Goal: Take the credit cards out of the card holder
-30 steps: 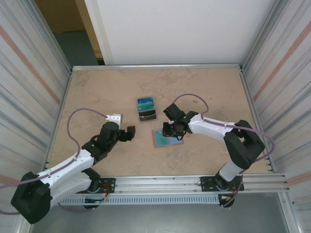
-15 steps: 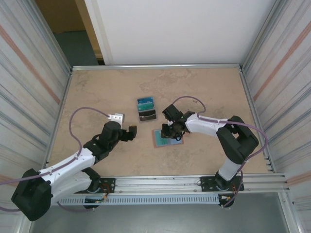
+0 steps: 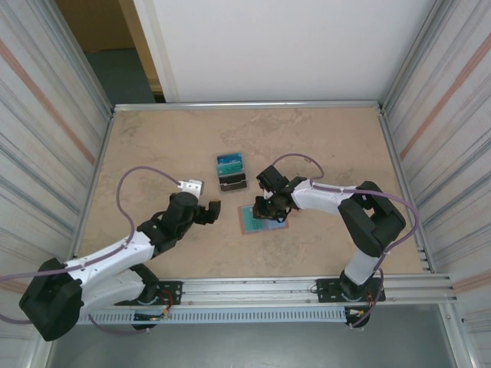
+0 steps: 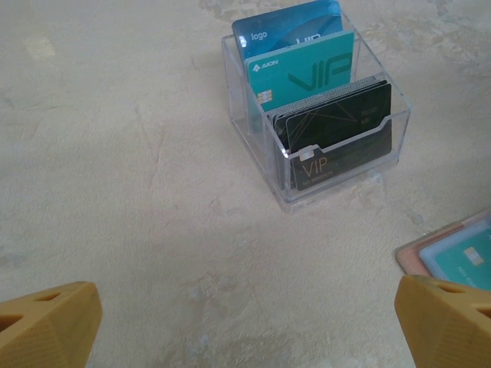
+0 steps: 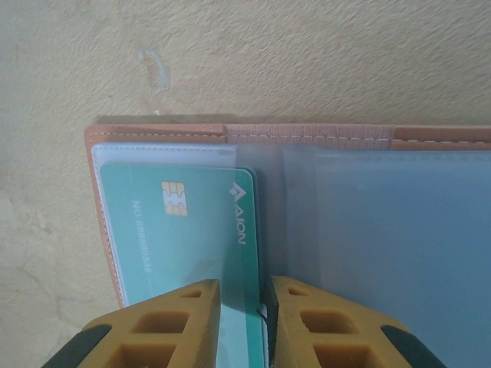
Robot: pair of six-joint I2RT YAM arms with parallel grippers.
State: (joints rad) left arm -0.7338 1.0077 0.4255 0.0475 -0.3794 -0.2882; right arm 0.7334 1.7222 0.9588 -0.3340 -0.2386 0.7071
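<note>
The card holder [image 3: 247, 220] lies open and flat on the table, pink-rimmed [image 5: 153, 134], with clear sleeves inside. A teal credit card [image 5: 176, 230] with a gold chip sits in its left sleeve, and a darker card edge shows just behind it. My right gripper [image 5: 244, 307] is down on the holder [image 3: 270, 208]. Its jaws stand a narrow gap apart astride the card's right edge, and the card lies flat under them. My left gripper [image 3: 213, 208] hovers wide open [image 4: 245, 330] to the left of the holder, whose corner [image 4: 453, 249] shows at the right edge.
A clear plastic box [image 3: 231, 172] with blue, teal and black cards standing in it [image 4: 314, 115] sits just beyond the holder. Bare stone-patterned table lies all around. Metal walls border the table on the left and right.
My left arm has reached further right toward the holder. My right gripper has shifted slightly down over the holder, and its jaws stand a little wider.
</note>
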